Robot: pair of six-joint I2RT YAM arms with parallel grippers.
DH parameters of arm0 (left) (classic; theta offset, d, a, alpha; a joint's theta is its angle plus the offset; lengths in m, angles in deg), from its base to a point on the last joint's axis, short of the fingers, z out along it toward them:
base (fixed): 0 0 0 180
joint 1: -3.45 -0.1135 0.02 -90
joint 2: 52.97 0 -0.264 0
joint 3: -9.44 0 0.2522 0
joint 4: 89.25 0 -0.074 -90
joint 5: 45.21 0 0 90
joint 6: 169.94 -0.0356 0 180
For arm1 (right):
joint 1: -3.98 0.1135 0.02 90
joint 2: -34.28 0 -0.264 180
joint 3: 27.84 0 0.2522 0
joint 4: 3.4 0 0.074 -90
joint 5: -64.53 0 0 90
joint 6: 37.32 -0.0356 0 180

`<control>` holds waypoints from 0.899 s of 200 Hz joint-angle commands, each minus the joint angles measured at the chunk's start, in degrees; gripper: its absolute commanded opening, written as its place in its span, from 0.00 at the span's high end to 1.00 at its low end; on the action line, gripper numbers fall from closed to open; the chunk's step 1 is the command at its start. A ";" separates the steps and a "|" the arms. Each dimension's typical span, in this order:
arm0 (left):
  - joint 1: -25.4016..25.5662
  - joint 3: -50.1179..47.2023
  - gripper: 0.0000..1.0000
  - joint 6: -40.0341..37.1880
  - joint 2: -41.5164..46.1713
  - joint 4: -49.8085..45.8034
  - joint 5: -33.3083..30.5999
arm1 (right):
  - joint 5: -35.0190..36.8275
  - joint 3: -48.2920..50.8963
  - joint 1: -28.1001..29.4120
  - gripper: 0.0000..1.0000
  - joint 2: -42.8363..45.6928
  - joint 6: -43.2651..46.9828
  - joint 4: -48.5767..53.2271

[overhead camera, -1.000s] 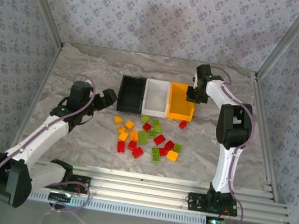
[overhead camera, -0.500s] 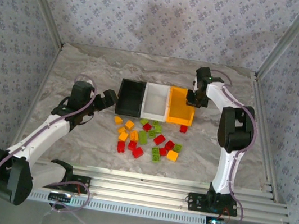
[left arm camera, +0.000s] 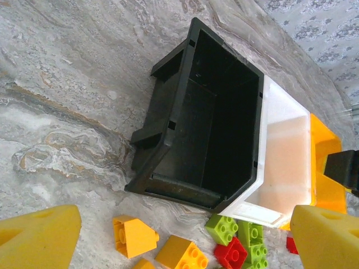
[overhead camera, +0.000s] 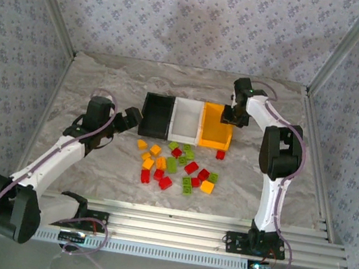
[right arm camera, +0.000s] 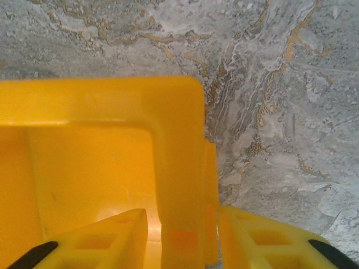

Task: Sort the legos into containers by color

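Step judged: bin placement, sorting not yet begun. Right end effector [overhead camera: 229, 116] is seen right of centre in the top view, its fingers [right arm camera: 263, 242] set astride the right wall of the orange bin [overhead camera: 213, 129]. They stand slightly apart, a thin gap is seen on the inner side, and nothing is clamped. Left end effector [overhead camera: 127, 118] is spread wide and empty, just left of the black bin [left arm camera: 224, 129]. White bin [overhead camera: 186, 120] sits between the two, touching both. Legos [overhead camera: 176, 165] lie loose on the counter [overhead camera: 106, 82] below the bins, none seen inside. Next, as judged: the wall is to be cleared upward, then one brick pinched, red brick [overhead camera: 220, 154] being nearest.
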 commanded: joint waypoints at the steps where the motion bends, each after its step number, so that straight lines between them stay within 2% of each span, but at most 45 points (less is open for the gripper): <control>1: 0.47 1.07 0.04 -0.89 0.15 1.05 1.30 | 0.24 2.19 0.89 0.49 4.64 -0.18 -3.11; 32: 0.77 0.56 0.04 -0.83 1.08 2.56 1.81 | 0.77 8.87 1.82 0.34 13.07 -3.75 -11.09; 66: 4.85 -3.31 0.03 -1.25 5.05 8.27 -3.06 | 4.36 22.06 3.38 0.33 26.41 -10.09 -19.78; 94: 9.12 -4.88 0.02 -3.11 7.53 9.48 -6.14 | 14.02 37.66 8.51 0.33 37.24 -14.81 -29.29; 114: 10.64 -5.70 0.02 -3.49 8.88 8.71 -6.63 | 15.77 44.26 12.15 0.32 41.28 -16.50 -28.13; 148: 11.02 -8.88 0.02 -1.36 12.40 5.63 -6.60 | 13.34 56.03 19.95 0.31 48.32 -19.39 -27.53; 180: 11.06 -12.70 0.02 0.40 14.09 9.00 -4.84 | 11.47 59.42 24.67 0.28 50.11 -22.14 -29.02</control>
